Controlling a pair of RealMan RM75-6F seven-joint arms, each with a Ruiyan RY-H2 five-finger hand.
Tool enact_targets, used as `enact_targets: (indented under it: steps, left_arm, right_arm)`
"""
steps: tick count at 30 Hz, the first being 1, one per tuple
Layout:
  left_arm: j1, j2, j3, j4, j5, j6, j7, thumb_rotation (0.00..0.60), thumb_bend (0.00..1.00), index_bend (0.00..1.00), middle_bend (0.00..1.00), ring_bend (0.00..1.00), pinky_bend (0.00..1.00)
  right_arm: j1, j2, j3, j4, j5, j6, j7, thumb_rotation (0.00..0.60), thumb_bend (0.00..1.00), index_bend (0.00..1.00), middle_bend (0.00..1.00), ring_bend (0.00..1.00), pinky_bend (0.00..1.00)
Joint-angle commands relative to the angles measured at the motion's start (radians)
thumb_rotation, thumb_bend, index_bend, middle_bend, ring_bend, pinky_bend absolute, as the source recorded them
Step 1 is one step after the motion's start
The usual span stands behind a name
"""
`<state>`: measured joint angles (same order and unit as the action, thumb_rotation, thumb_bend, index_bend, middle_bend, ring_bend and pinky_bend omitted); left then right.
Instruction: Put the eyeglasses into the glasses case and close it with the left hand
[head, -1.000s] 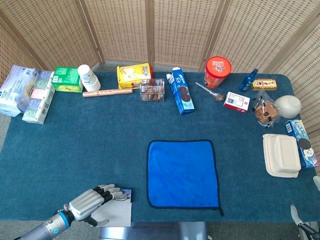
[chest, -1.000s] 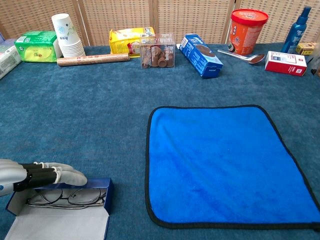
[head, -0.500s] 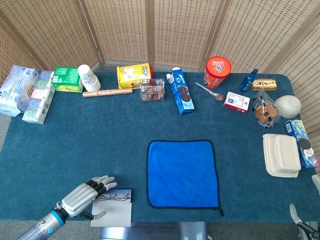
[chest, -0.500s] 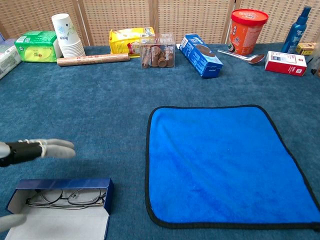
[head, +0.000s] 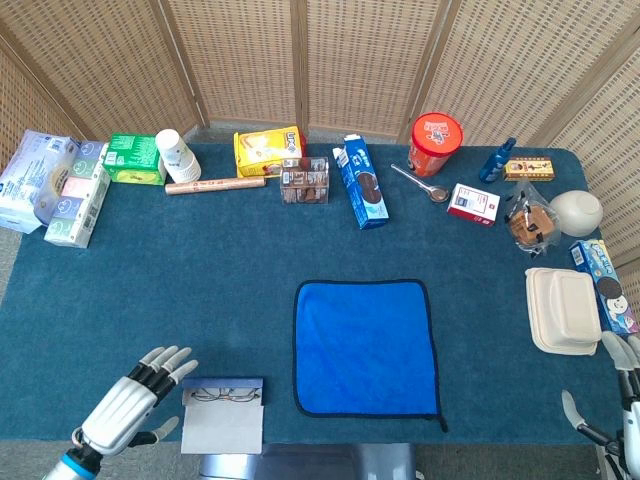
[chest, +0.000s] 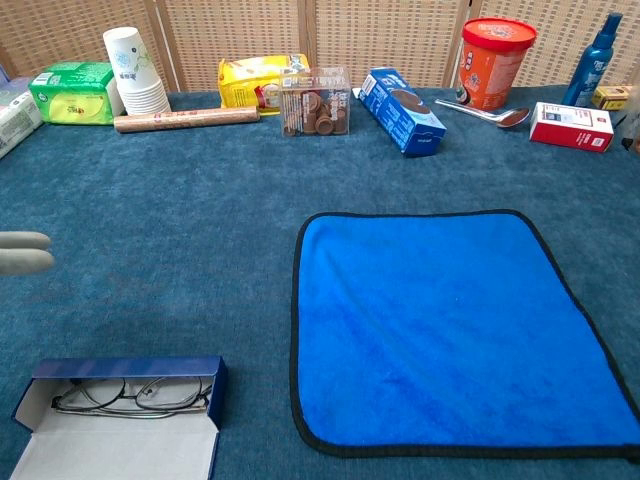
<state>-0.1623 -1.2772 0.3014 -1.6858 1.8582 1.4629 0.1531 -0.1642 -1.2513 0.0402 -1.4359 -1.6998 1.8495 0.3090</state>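
The blue glasses case (chest: 120, 400) lies open near the table's front left edge, its pale lid (chest: 115, 455) folded toward me. The thin-framed eyeglasses (chest: 125, 396) rest inside it; the head view shows the glasses case (head: 223, 410) and eyeglasses (head: 224, 394) too. My left hand (head: 128, 403) hovers to the left of the case with its fingers spread, holding nothing; only its fingertips (chest: 22, 251) show at the chest view's left edge. My right hand (head: 620, 400) peeks in at the bottom right corner, fingers apart, holding nothing.
A blue cloth (head: 365, 347) lies in the middle front. Along the back stand paper cups (head: 176, 155), snack boxes (head: 268, 148), a blue carton (head: 360, 182), a red tub (head: 436, 143) and a spoon (head: 422, 184). A white clamshell box (head: 564, 310) sits at the right.
My left hand has lifted off the case and drawn back to the left, leaving the eyeglasses lying in the open case. My right hand has shifted a little further into view.
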Motion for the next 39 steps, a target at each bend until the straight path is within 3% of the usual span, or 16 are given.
enact_targets:
  steps: [1, 9, 16, 27, 39]
  left_arm:
    - [0.094, -0.086, -0.004, 0.105, 0.063, 0.119, 0.062, 0.6, 0.29, 0.03, 0.03, 0.0, 0.03]
    - [0.176, -0.134, 0.042, 0.244, 0.093, 0.134, 0.115, 0.599, 0.29, 0.0, 0.0, 0.0, 0.02]
    - [0.222, -0.187, 0.04, 0.386, 0.14, 0.177, 0.162, 0.599, 0.29, 0.0, 0.0, 0.0, 0.01]
    - [0.275, -0.275, 0.035, 0.597, 0.183, 0.265, 0.111, 0.599, 0.29, 0.0, 0.0, 0.0, 0.0]
    - [0.242, -0.304, 0.023, 0.649, 0.238, 0.225, 0.207, 0.6, 0.29, 0.0, 0.0, 0.0, 0.0]
  right_arm:
    - [0.014, -0.005, 0.003, -0.004, -0.006, -0.013, -0.006, 0.476, 0.34, 0.07, 0.13, 0.0, 0.09]
    - [0.049, -0.016, 0.002, 0.012, -0.018, -0.045, 0.004, 0.475, 0.35, 0.07, 0.13, 0.0, 0.09]
    - [0.058, -0.029, -0.003, 0.056, -0.014, -0.048, 0.044, 0.476, 0.35, 0.07, 0.13, 0.0, 0.09]
    - [0.046, -0.037, -0.019, 0.117, -0.025, -0.001, 0.107, 0.475, 0.34, 0.07, 0.13, 0.0, 0.09]
    - [0.01, -0.031, -0.03, 0.148, -0.023, 0.07, 0.148, 0.475, 0.34, 0.07, 0.13, 0.0, 0.09]
